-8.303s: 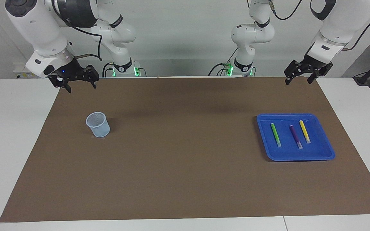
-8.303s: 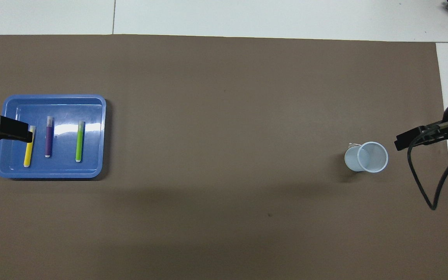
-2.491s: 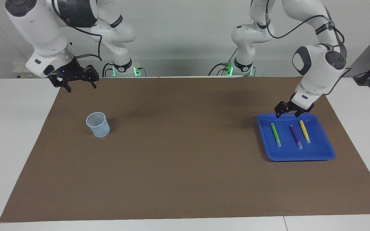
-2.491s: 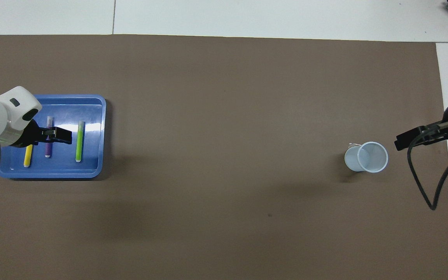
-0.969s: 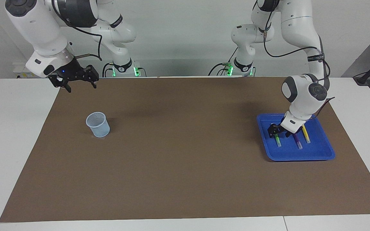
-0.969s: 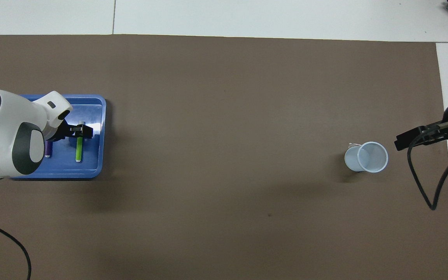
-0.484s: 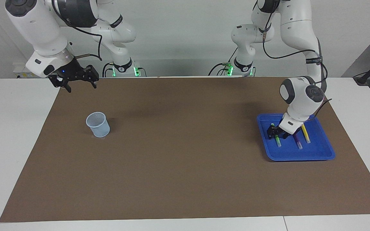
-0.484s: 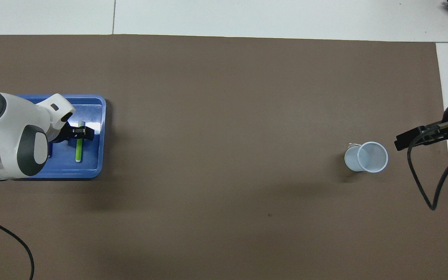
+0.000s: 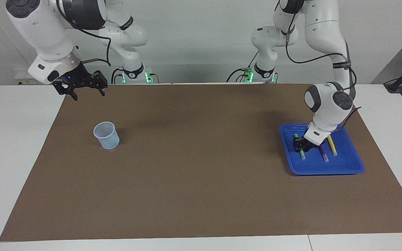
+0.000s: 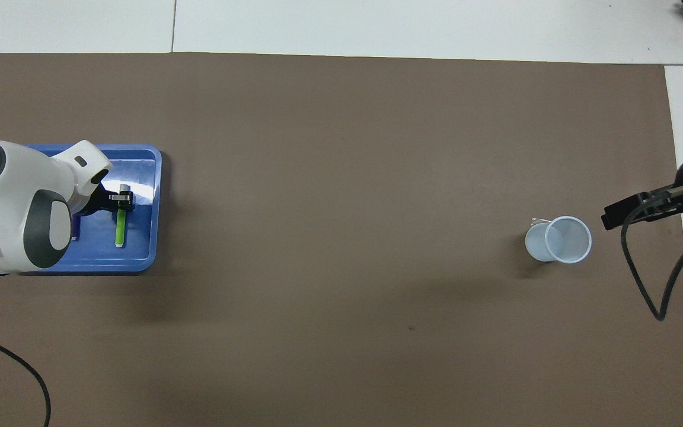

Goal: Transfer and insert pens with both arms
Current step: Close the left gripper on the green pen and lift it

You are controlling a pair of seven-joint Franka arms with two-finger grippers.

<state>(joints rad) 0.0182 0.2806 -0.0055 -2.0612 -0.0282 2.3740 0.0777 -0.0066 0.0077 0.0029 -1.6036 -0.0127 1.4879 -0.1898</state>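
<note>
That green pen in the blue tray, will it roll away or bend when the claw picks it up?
Probably neither. The green pen looks like a straight, stiff barrel, so it should lift without flexing. Being slim and round, it might pivot or slip in the left gripper, which is still closing around it near one end. If dropped, the blue tray rim would likely stop it rolling.

Facing view: tray (image 9: 347, 166) lies at the right, three pens (image 9: 302, 153) side by side in it; cup (image 9: 106, 135) stands left of centre on the mat (image 9: 201, 174).
</note>
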